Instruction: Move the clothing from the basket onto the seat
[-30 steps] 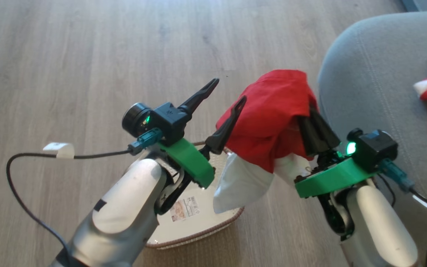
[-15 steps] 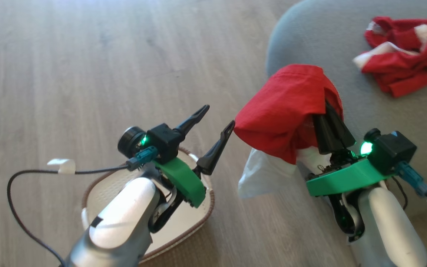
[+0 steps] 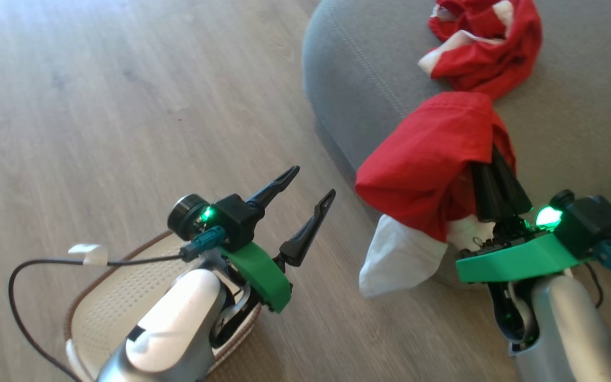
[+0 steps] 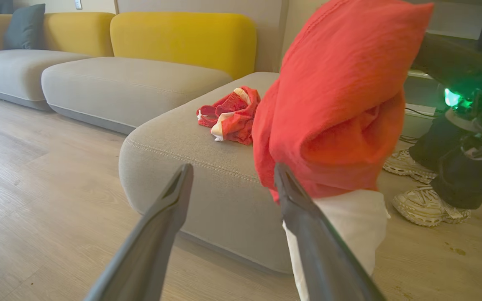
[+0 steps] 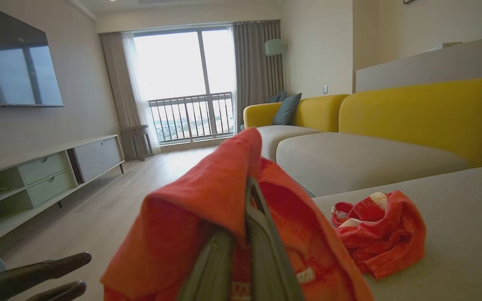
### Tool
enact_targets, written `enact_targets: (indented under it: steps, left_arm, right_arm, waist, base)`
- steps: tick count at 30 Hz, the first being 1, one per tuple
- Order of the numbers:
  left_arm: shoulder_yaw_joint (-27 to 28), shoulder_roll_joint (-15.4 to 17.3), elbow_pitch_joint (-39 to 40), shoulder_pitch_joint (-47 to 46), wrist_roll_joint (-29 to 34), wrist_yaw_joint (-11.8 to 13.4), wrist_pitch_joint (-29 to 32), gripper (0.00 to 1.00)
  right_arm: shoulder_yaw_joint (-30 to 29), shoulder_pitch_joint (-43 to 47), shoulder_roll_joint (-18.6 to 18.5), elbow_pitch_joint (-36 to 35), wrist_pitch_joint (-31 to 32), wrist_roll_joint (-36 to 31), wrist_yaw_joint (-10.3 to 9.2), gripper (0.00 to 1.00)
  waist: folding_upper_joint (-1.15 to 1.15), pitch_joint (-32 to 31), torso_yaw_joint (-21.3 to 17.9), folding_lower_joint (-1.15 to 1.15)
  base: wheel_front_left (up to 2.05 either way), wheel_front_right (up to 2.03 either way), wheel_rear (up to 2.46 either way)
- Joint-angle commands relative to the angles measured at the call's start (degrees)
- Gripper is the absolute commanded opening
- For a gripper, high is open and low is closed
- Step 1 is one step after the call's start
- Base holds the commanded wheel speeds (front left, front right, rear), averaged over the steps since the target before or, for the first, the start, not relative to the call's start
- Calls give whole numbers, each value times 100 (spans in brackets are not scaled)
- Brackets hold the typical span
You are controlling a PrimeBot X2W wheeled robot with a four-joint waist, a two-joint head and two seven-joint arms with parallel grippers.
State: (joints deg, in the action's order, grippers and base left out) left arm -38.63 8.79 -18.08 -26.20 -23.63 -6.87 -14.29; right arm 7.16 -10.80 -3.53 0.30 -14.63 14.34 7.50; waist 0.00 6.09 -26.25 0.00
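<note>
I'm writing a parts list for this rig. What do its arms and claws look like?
The left claw and right claw each have two long tapering black fingers on a green bracket, with a black camera block, green light and teal-plugged black cable. Forearms are silver-white shells.
</note>
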Motion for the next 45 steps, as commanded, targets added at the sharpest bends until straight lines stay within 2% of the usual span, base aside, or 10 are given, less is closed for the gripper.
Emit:
enact_targets:
  steps: [1, 11, 19, 27, 32, 37, 45]
  left_arm:
    - [248, 106, 220, -76, 54, -2, -70, 100]
    - [378, 188, 560, 0, 262, -31, -71, 100]
    - [284, 345, 816, -66, 322, -51, -71, 100]
    - [33, 763, 1118, -234, 273, -59, -66, 100]
    - [-189, 1162, 1436, -420, 208, -60, 4, 100]
    - [-398, 1437, 1794, -609, 203, -61, 72, 100]
    - [-643, 1775, 2384, -898, 154, -61, 140, 100]
  right_arm:
    - [76, -55, 65, -288, -37, 61, -1, 0]
    - [-363, 46, 65, -612, -37, 60, -1, 0]
    - [-899, -497, 65, -758, -37, -494, -1, 0]
    - [-1823, -1612, -232, -568, -37, -1044, -1, 0]
    - [-2408, -2622, -600, 129, 18, -1420, -1, 0]
    - [-2966, -3569, -826, 630, 371, -1672, -1, 0]
    - [-4063, -4793, -1277, 891, 1357, -2359, -1, 0]
  waist:
    - [0, 56, -142, 0]
    - [0, 410, -303, 0]
    - [0, 895, -214, 0]
    - [0, 1641, -93, 0]
    - [0, 2240, 22, 0]
    - [0, 2714, 188, 0]
    - [0, 3455, 566, 0]
  base:
    - [0, 0, 0]
    - [0, 0, 0]
    - [0, 0, 0]
    - [0, 0, 0]
    - [0, 0, 0]
    - [0, 0, 0]
    - [0, 0, 0]
